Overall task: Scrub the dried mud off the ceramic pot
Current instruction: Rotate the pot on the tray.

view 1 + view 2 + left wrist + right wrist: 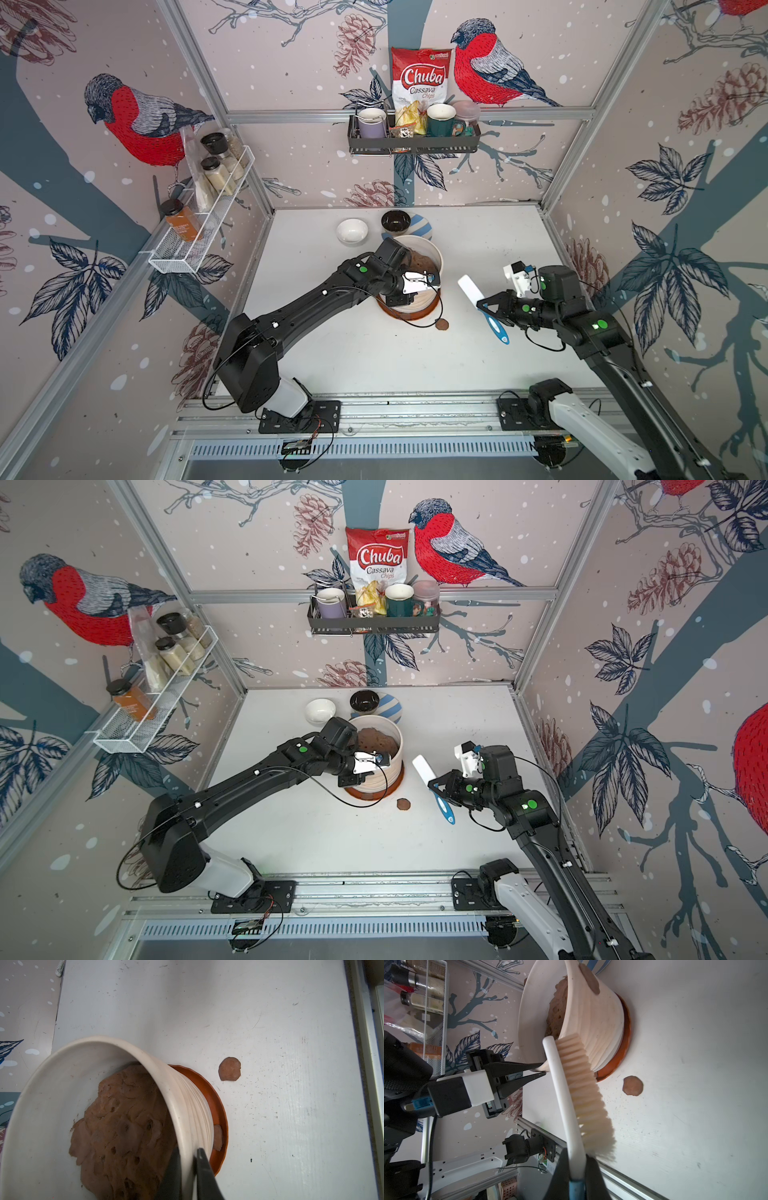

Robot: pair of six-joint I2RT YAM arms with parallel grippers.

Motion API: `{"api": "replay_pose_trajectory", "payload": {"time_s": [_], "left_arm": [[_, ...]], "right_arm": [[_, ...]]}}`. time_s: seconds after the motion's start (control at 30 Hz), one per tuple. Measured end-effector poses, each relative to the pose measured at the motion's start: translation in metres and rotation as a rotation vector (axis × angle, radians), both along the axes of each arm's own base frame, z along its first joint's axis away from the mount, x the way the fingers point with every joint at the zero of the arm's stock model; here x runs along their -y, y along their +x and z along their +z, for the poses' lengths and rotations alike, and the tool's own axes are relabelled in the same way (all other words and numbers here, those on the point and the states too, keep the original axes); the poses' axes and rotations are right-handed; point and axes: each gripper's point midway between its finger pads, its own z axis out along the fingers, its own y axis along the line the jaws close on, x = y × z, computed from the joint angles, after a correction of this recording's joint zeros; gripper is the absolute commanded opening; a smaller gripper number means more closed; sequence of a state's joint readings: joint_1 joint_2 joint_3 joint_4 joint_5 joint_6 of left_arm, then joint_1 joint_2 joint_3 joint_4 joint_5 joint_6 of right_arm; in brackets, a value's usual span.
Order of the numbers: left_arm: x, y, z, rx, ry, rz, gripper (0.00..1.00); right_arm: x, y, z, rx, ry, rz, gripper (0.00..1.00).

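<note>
The cream ribbed ceramic pot (432, 252) (395, 746) stands on a brown saucer (220, 1105) mid-table, filled with brown soil. My left gripper (413, 297) (188, 1153) is shut on the ceramic pot's rim, one finger inside and one outside. One dried mud flake (443, 324) (229, 1069) lies on the table beside the saucer. Another dried mud patch (588, 978) sticks to the wall near the rim, and a third (217, 1137) lies in the saucer. My right gripper (484, 305) (576, 1165) is shut on a brush (471, 291) (566, 1095), white-headed with a blue handle, held just right of the pot with its bristles facing down.
A white bowl (352, 230), a black bowl (395, 220) and a blue-striped dish (420, 229) sit behind the pot. A wire spice rack (199, 232) hangs on the left wall and a black shelf (413, 141) on the back wall. The arms' mounting rail (415, 409) runs along the front edge.
</note>
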State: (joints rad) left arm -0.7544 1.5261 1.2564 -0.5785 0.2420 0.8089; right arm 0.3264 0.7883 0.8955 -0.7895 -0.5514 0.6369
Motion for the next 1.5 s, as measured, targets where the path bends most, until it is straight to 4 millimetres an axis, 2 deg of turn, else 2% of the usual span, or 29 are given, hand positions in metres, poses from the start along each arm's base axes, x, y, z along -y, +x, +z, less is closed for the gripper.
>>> {"api": "replay_pose_trajectory", "payload": {"time_s": [0.23,0.4,0.53,0.77,1.0,1.17,1.27,1.4,1.5], "left_arm": [[0.011,0.004,0.001,-0.060,0.016,0.035,0.01],[0.031,0.008,0.002,-0.112,0.038,0.117,0.00],[0.059,0.014,0.001,-0.163,0.046,0.251,0.01],[0.112,0.030,0.001,-0.230,0.009,0.484,0.00],[0.131,0.051,0.004,-0.262,-0.068,0.744,0.00],[0.137,0.066,0.004,-0.310,-0.159,0.938,0.01],[0.141,0.072,0.004,-0.352,-0.229,1.030,0.06],[0.147,0.071,0.009,-0.427,-0.287,1.090,0.21],[0.151,0.067,0.019,-0.475,-0.321,1.099,0.27]], "right_arm": [[0.014,0.004,0.014,0.067,-0.101,-0.022,0.00],[0.016,0.004,0.013,0.059,-0.119,-0.021,0.00],[0.018,0.008,0.008,0.044,-0.143,-0.032,0.00],[0.033,0.000,-0.009,0.022,-0.230,-0.046,0.00],[0.041,-0.011,-0.034,0.023,-0.307,-0.019,0.00],[0.020,-0.029,-0.036,0.112,-0.366,0.163,0.00],[0.007,-0.034,-0.040,0.133,-0.380,0.247,0.00],[-0.008,-0.030,-0.047,0.167,-0.391,0.315,0.00],[-0.022,-0.025,-0.048,0.212,-0.393,0.368,0.00]]}}
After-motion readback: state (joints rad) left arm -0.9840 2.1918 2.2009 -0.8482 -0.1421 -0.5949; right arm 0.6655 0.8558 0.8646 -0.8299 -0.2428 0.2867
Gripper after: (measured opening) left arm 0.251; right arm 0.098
